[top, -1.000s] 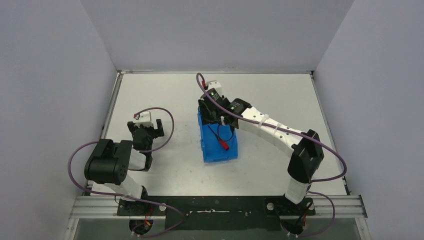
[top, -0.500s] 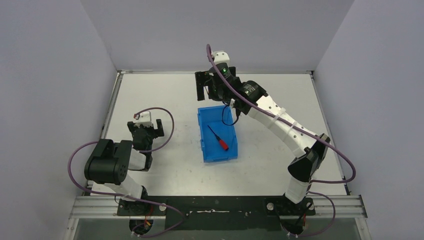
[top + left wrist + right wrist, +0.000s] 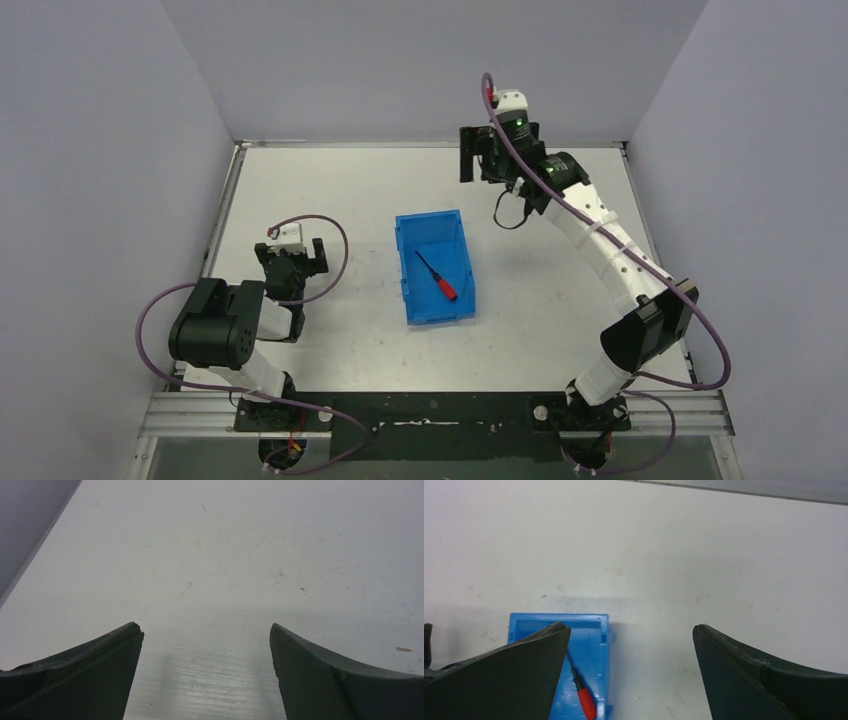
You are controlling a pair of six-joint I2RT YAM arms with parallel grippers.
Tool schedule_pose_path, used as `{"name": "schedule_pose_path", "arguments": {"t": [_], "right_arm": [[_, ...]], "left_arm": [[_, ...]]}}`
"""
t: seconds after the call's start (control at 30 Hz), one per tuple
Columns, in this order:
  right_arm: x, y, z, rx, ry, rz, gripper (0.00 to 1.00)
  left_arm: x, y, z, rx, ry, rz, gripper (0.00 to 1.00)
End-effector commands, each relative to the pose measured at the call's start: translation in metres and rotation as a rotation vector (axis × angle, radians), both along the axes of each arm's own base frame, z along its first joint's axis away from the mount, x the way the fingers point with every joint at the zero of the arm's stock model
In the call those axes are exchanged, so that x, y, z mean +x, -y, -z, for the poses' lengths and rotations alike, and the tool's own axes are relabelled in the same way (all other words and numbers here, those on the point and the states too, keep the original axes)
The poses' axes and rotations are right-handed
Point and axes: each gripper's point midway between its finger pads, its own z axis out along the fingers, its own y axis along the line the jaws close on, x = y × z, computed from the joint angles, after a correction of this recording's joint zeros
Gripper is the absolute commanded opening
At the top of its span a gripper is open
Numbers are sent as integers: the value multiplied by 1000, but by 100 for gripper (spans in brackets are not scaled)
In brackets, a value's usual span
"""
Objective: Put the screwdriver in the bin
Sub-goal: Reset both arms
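A flat white table (image 3: pixel 560 300), matte and faintly scuffed, carries two jointed arms of white and black segments trailing purple cables (image 3: pixel 335 235). At its middle stands the bin (image 3: pixel 430 305), a rectangular, open-topped box of blue plastic with straight walls. Inside it lies the screwdriver (image 3: pixel 437 276), flat and diagonal on the floor, its thin black shaft pointing to the far left corner and its short red handle toward the near right wall.

The right arm (image 3: pixel 610 250) stretches long over the table's far right side, well apart from the bin. The right gripper (image 3: pixel 630 630) is raised near the back wall with its dark, tapered jaws spread wide and nothing between them. The left arm (image 3: pixel 220 335) sits folded low near its base. The left gripper (image 3: pixel 206 627) hangs just above bare table, jaws likewise wide and holding nothing.
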Motion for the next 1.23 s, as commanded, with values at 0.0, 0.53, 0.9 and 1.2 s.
{"name": "schedule_pose_path", "arguments": {"t": [0.0, 0.53, 0.9, 1.2], "right_arm": [[9, 47, -36, 22, 92, 36, 100], [40, 215, -34, -21, 100, 263, 100], [43, 210, -39, -1, 120, 235, 100], [43, 212, -33, -3, 109, 247, 100]], "left_arm": [[8, -1, -11, -14, 43, -9, 97], [8, -1, -11, -14, 44, -9, 97], [8, -1, -12, -14, 44, -9, 97], [8, -1, -11, -14, 43, -9, 97]]}}
